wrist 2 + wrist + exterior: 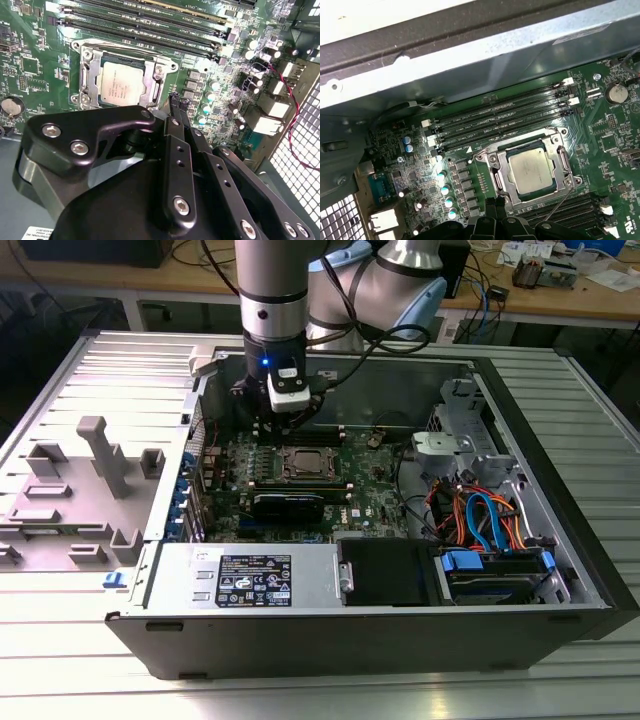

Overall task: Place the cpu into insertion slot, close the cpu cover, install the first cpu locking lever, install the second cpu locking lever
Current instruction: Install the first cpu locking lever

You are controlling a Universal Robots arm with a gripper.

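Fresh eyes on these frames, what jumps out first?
The silver-topped cpu sits on the green motherboard, with the metal cpu cover lying flat around it. The black end effector hovers right beside it, and in the exterior view the arm reaches down into the open computer case.

Work surface: ribbed grey metal table [330, 695], with bright overhead glare on the slats along its near edge. Behind it, a light wooden bench [600, 302] spans the back, littered with cables [487, 285] and papers [615, 278]. Deep shadow lies beneath the bench.
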